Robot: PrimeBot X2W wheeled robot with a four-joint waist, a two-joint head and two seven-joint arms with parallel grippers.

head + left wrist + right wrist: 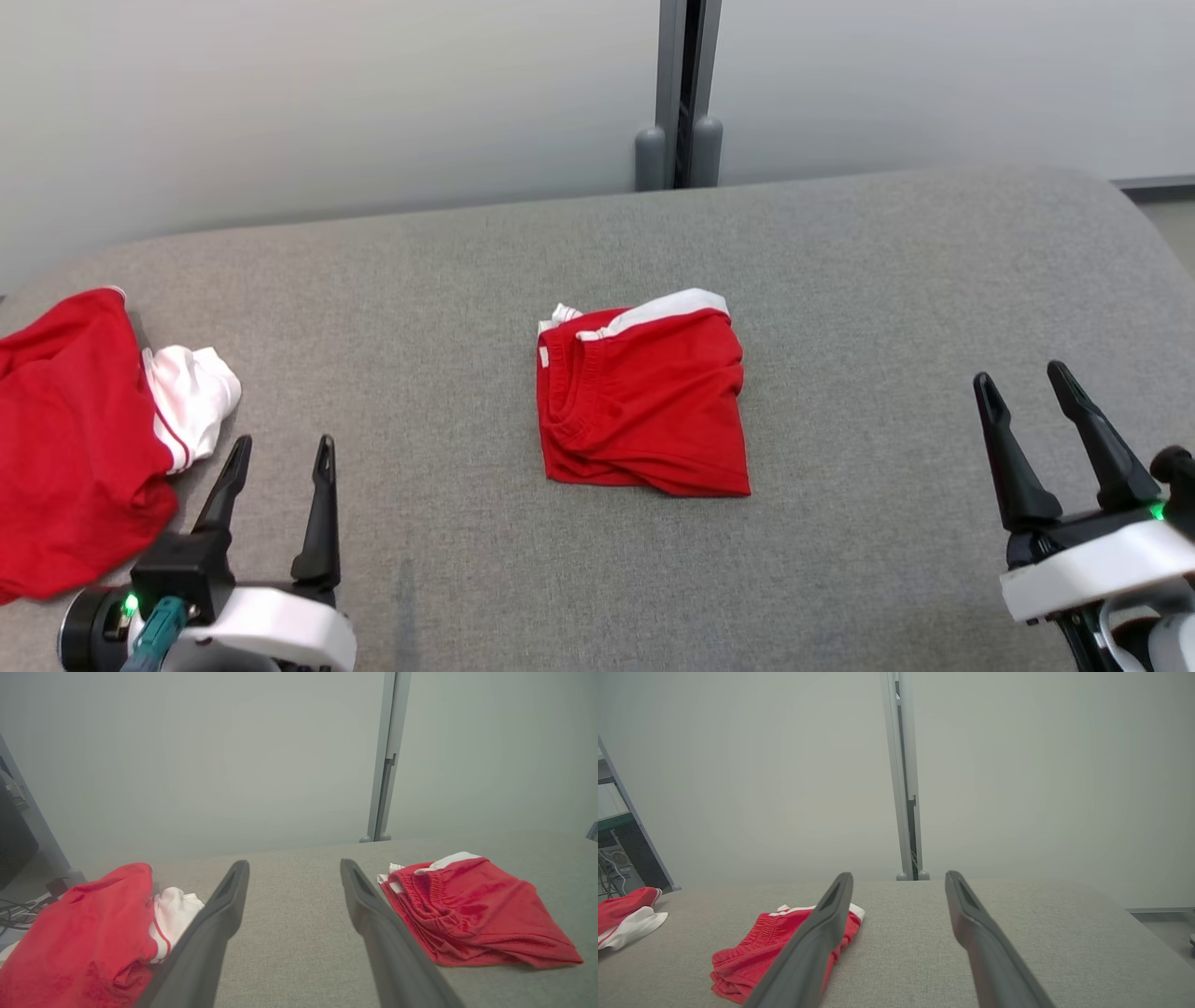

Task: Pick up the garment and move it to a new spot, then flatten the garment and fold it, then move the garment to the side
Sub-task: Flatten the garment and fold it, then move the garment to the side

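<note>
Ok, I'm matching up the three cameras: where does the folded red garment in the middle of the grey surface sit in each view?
Head view: the folded red garment lies at the centre of the picture.
Left wrist view: it is on the right side, below mid-height.
Right wrist view: it is at the lower left.
Shared landmark: the grey post upright behind the surface.

Folded garment (644, 411): bright red, plain, white band along far edge. Second garment (75, 448), at left: same red, white section with thin red stripe. Worktop (840, 280): mid grey, fine woven fleck. Left claw (285, 441), right claw (1019, 373): black, white housings, small green light on each. Wall (327, 93): pale grey. Post (686, 84): darker grey.
</note>
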